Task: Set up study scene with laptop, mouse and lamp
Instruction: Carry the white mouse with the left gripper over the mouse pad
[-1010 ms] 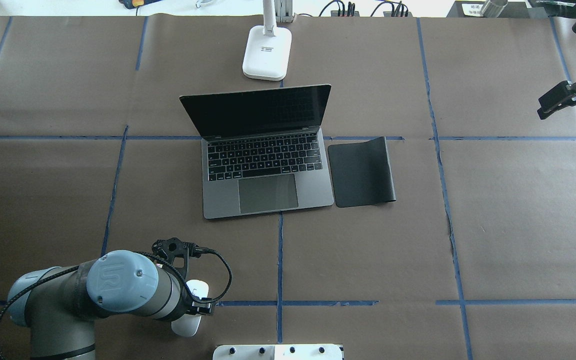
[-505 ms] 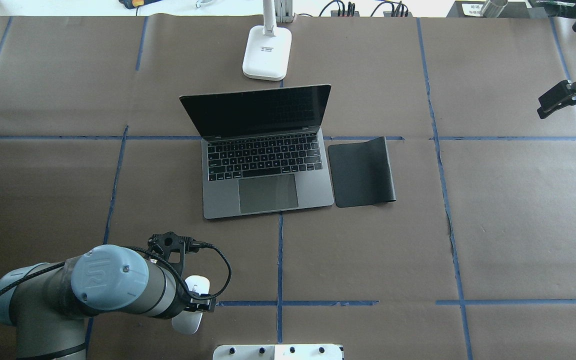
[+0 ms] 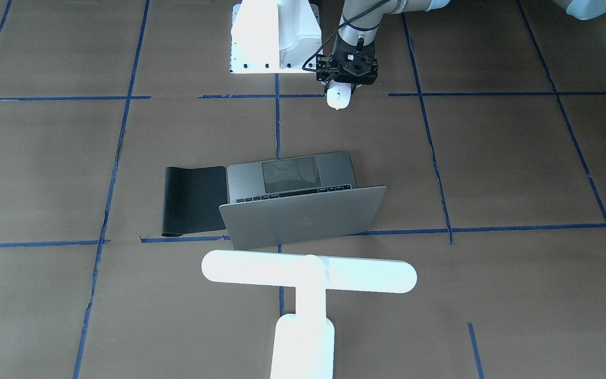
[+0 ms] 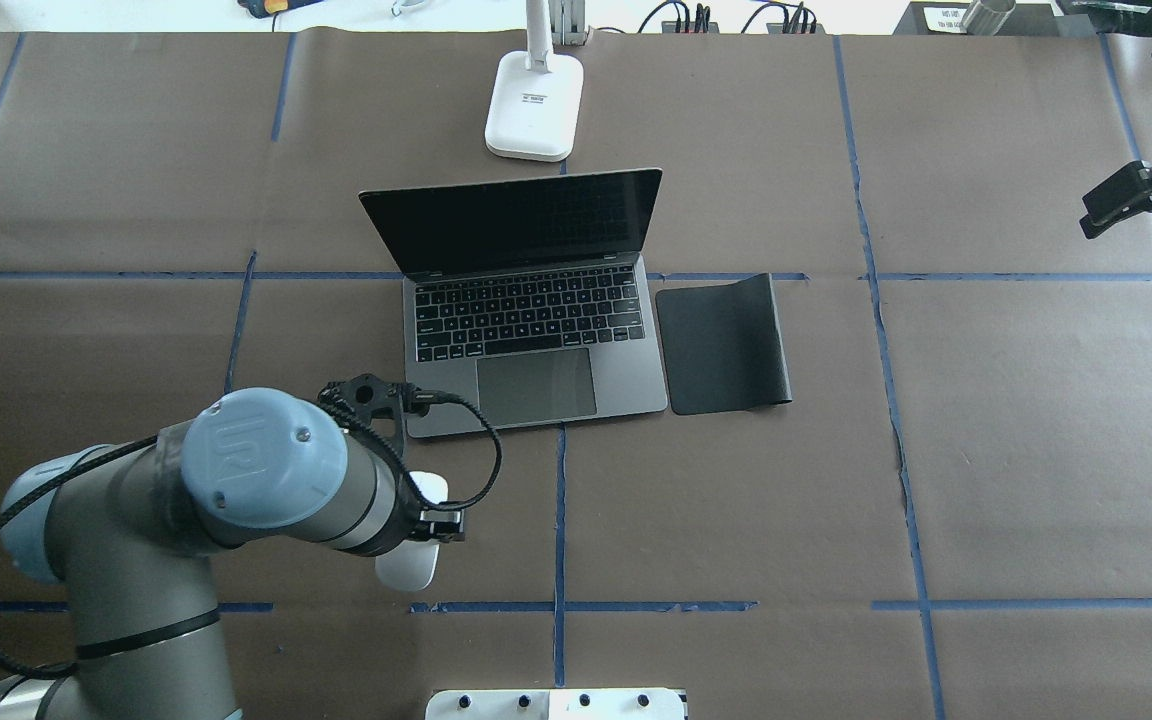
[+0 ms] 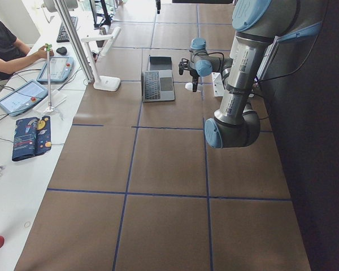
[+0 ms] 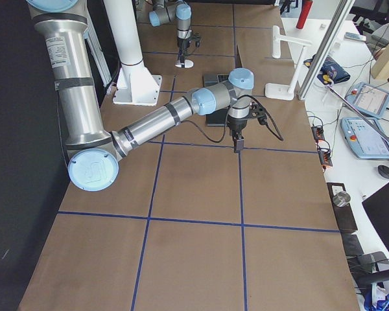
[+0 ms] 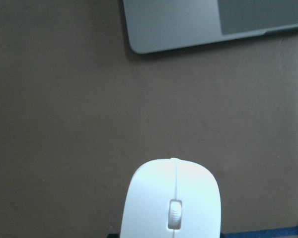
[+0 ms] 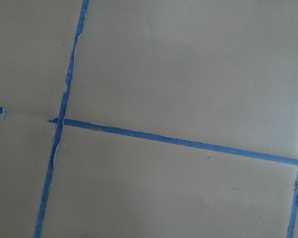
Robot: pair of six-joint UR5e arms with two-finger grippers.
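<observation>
Brown paper covers the table (image 4: 736,500); the left gripper (image 4: 416,530) clenches the mouse (image 4: 412,572) near the front left corner of the laptop (image 4: 536,340), well apart from the mouse pad (image 4: 726,345) on its far side; best to carry it level, clear of the laptop, and lower it flat onto the pad; whether the right gripper (image 4: 1126,200) is clenched I cannot tell; the mouse is white, smooth, oval, with a grey scroll wheel.

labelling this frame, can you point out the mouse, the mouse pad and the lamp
mouse (image 7: 154,203): left wrist view, top shell left of the wheel.
mouse pad (image 4: 724,345): overhead view, middle of its flat surface.
lamp (image 3: 308,273): front-facing view, where bar head meets stem.
</observation>
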